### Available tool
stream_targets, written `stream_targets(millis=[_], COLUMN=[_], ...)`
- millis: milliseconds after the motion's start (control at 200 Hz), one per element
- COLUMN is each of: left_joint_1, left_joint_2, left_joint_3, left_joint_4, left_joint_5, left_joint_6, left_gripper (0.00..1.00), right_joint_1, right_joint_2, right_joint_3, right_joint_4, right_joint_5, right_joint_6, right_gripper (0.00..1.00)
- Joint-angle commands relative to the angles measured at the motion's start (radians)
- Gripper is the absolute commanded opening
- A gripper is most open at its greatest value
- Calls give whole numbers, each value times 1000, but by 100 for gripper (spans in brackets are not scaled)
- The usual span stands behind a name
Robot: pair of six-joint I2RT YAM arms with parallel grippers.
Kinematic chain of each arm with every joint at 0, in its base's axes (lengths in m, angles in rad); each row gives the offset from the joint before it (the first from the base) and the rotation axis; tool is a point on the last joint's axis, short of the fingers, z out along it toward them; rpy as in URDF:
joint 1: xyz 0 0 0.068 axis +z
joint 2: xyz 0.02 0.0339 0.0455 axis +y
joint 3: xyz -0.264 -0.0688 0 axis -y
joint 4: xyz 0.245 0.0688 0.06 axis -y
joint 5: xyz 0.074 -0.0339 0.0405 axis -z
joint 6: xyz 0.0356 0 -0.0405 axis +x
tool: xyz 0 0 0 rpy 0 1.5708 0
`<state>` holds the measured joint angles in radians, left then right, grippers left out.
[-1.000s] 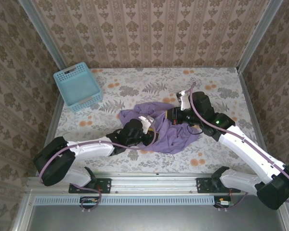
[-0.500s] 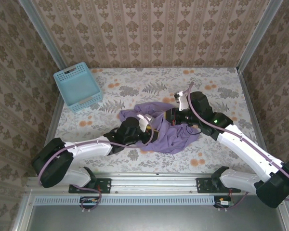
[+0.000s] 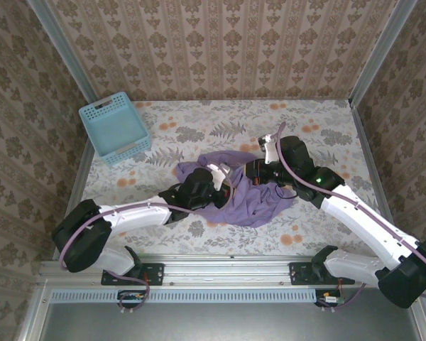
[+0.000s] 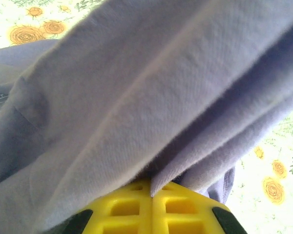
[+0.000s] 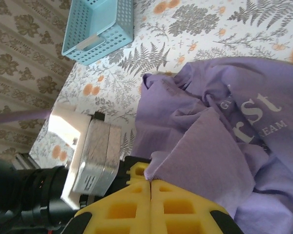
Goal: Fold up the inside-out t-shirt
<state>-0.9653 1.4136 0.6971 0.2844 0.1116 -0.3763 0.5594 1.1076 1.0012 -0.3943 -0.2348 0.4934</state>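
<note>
The lavender t-shirt (image 3: 259, 202) lies crumpled mid-table, white lettering (image 5: 254, 109) showing on one fold. My left gripper (image 3: 225, 187) sits at the shirt's left side. In the left wrist view its yellow fingers (image 4: 122, 209) are shut on a fold of the t-shirt (image 4: 136, 97), which drapes over them. My right gripper (image 3: 243, 170) is just beyond, over the shirt's upper middle. Its yellow fingers (image 5: 180, 204) are shut on a cloth edge of the t-shirt (image 5: 219, 151). The two grippers are close together, and the left gripper's body (image 5: 95, 156) shows beside the right fingers.
A light-blue lattice basket (image 3: 115, 128) stands at the back left, also visible in the right wrist view (image 5: 97, 24). The floral tablecloth (image 3: 199, 124) spreads around the shirt, with patterned walls on three sides and the rail along the near edge.
The left gripper has moved slightly toward the back and shut on the cloth, closer to the right gripper. The right gripper has stayed in place; the shirt's left side is bunched more.
</note>
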Motion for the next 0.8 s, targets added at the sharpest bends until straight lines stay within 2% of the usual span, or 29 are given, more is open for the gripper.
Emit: stream_targets(millis=[0, 175, 275, 380, 475, 700, 795], left_joint_1=[-18, -41, -41, -28, -11, 23, 45], left_joint_2=[-44, -119, -167, -215, -226, -193, -191], left_joint_3=[-21, -74, -115, -150, -160, -164, -186], left_joint_4=[-15, -25, -3, 41, 69, 115, 131], left_joint_5=[-14, -24, -10, 47, 110, 152, 135], left_joint_6=[12, -3, -26, -49, -65, -97, -120], left_gripper=[0, 0, 0, 0, 0, 0, 0], right_joint_1=[-23, -32, -32, -31, -30, -10, 26], right_joint_2=[-6, 41, 90, 139, 148, 72, 21], right_joint_3=[-3, 19, 40, 47, 34, -6, -50], right_joint_4=[-29, -27, -60, -92, -88, -102, -98], right_joint_5=[64, 80, 150, 246, 267, 218, 196], right_joint_6=[-13, -54, -96, -128, -137, -119, -84], right_gripper=[0, 0, 0, 0, 0, 33, 38])
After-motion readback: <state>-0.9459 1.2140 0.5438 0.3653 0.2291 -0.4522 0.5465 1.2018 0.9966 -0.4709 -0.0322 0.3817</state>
